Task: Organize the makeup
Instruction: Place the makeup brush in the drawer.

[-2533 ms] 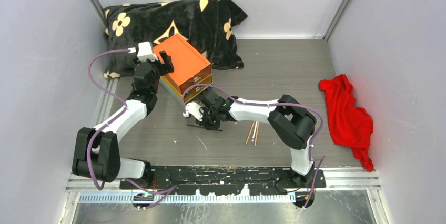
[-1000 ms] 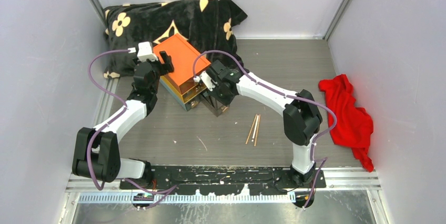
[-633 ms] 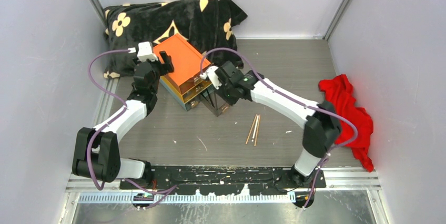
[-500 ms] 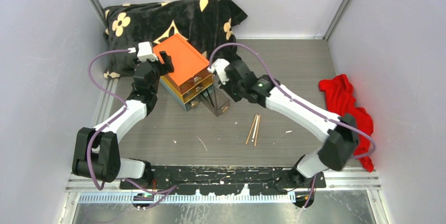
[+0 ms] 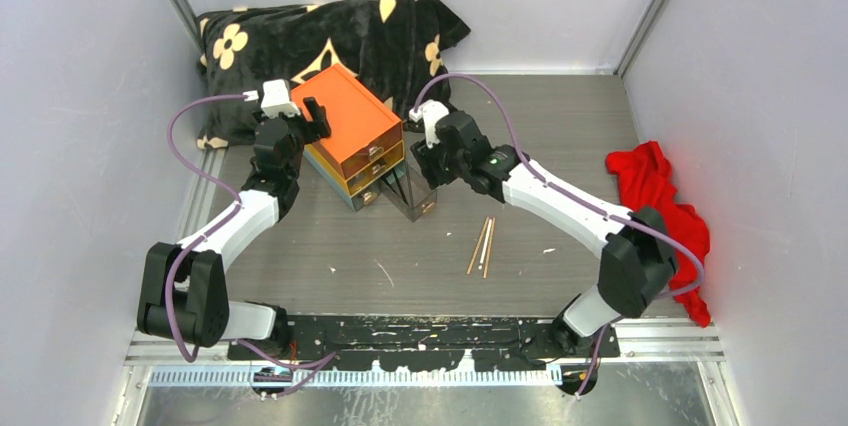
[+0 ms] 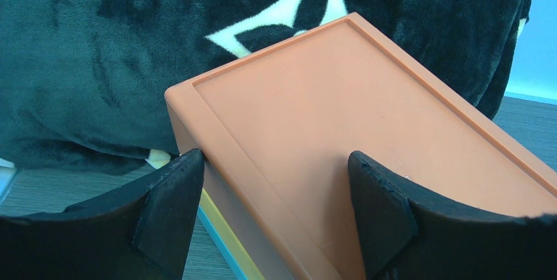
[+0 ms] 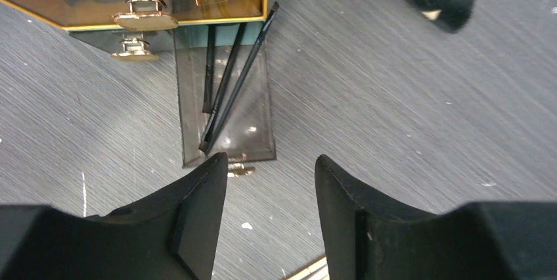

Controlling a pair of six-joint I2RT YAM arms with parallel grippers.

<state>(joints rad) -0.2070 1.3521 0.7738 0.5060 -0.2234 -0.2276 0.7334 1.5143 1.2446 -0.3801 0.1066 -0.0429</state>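
Grey wood-grain desk (image 5: 540, 126) carries the makeup: thin black brushes (image 7: 226, 89) lie slanted in the clear drawer (image 7: 259, 145), which is pulled out of the orange-topped box (image 5: 345, 121) near the centre of the top view. Tan brushes (image 5: 482, 246) lie on the desk to its lower right. The right end effector (image 7: 269, 165) hangs spread and empty over the drawer. The left end effector (image 6: 276, 162), also spread, straddles the box's top corner.

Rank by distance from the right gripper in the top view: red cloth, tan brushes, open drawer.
1. The open drawer, right under the right gripper.
2. The tan brushes, loose, toward the near edge.
3. The red cloth, at the far right side.
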